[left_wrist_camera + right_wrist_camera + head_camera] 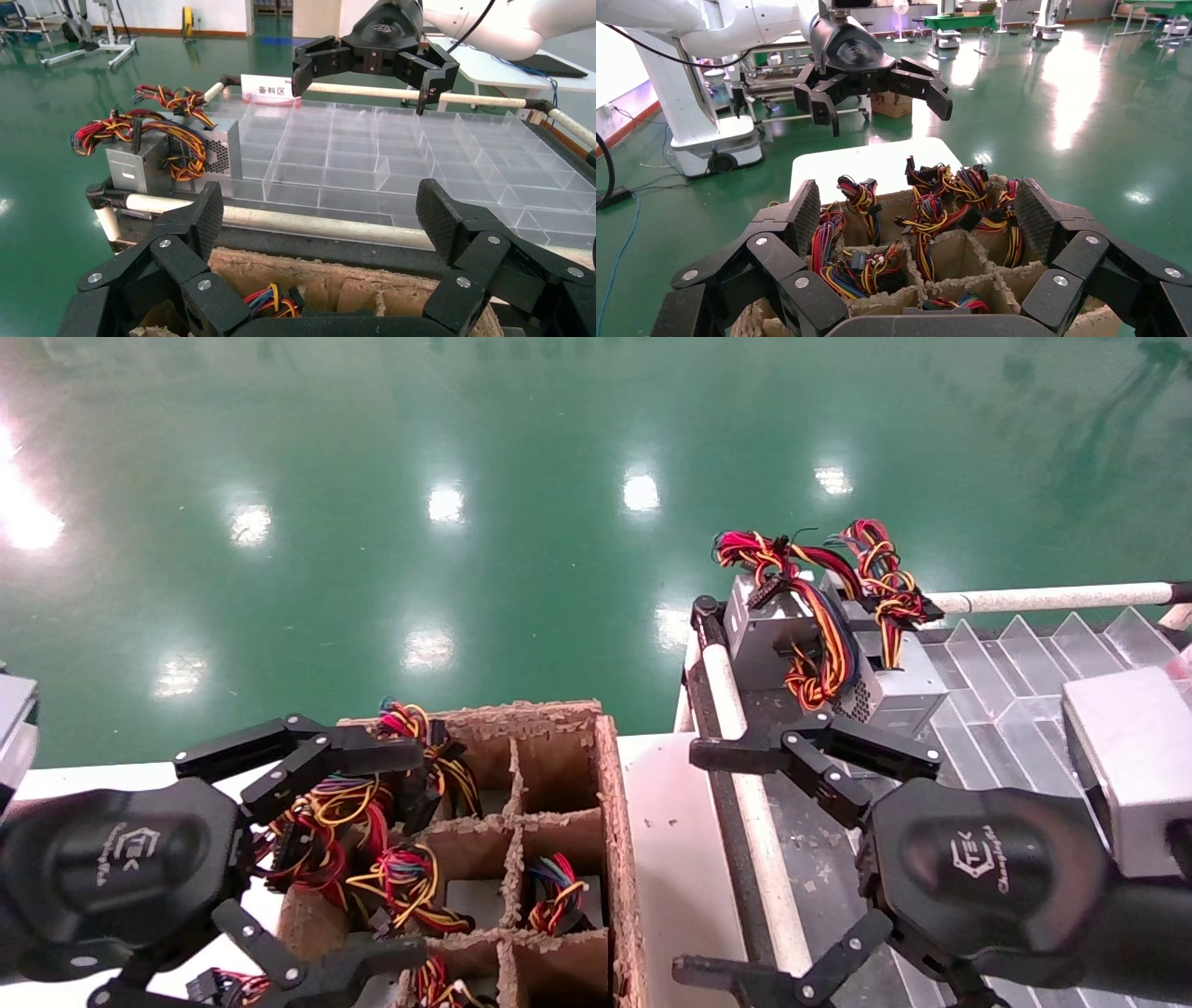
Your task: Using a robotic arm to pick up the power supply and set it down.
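The left gripper [307, 859] hangs open over the near-left part of the cardboard crate [610, 822], and it holds nothing. Its fingers straddle cells that are full of coloured wires [326, 812]. In the right wrist view the same crate [947, 260] shows several cells with cable bundles standing up, and the units below them are mostly hidden.

The right gripper [736, 859] is open too and empty. It hovers over the near-left corner of the clear divider tray [1024, 654], close to the white rail [754, 803] along the tray's left edge.

Farther away, at the far-left corner of the tray, stands the power supply [885, 686], silver-grey, with a perforated grille and a bundle of red, yellow and black wires on top. A darker box [764, 635] touches it on the left side, with wires draped down its face. The left wrist view shows both units [176, 158] side by side in that corner.

I judge that the step in hand is the reach for a unit in the crate, because the left gripper is the one placed above it. To do it well, the fingers should go down on both sides of the metal body, not on the loose wires, which would slip or pull out. The cardboard walls are close, so the descent should be straight, and the lift should be vertical until the cables are free from the neighbouring bundles.
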{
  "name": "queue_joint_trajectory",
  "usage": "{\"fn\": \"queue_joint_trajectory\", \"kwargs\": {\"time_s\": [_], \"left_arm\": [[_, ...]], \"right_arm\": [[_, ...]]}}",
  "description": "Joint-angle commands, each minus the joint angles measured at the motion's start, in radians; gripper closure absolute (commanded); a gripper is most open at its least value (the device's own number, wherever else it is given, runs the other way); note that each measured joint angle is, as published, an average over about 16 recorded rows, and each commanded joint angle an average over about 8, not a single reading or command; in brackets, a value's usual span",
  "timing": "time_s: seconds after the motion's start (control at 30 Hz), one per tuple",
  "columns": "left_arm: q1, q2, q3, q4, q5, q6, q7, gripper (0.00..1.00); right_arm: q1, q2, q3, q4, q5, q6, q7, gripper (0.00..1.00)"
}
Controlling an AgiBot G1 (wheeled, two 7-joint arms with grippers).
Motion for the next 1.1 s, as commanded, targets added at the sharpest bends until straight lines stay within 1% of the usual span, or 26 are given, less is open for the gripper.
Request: {"fn": "queue_joint_trajectory", "kwargs": {"time_s": [0.03,0.43,0.47,0.7,0.73,0.93,1.1], "left_arm": [[0.0,0.0,0.0,0.0,0.0,0.0,0.0,0.0],[0.0,0.0,0.0,0.0,0.0,0.0,0.0,0.0],[0.0,0.0,0.0,0.0,0.0,0.0,0.0,0.07],[0.0,0.0,0.0,0.0,0.0,0.0,0.0,0.95],[0.0,0.0,0.0,0.0,0.0,0.0,0.0,1.0],[0.0,0.0,0.0,0.0,0.0,0.0,0.0,1.0],[0.0,0.0,0.0,0.0,0.0,0.0,0.0,1.0]], "right_arm": [[0.0,0.0,0.0,0.0,0.0,0.0,0.0,0.0],[0.0,0.0,0.0,0.0,0.0,0.0,0.0,0.0],[0.0,0.0,0.0,0.0,0.0,0.0,0.0,0.0],[0.002,-0.003,-0.003,0.002,-0.005,0.0,0.001,0.0],[0.005,-0.004,-0.006,0.004,-0.009,0.0,0.002,0.0],[0.052,-0.035,-0.046,0.02,-0.071,0.004,0.03,0.0],[0.135,-0.093,-0.113,0.014,-0.183,0.006,0.071,0.0]]}}
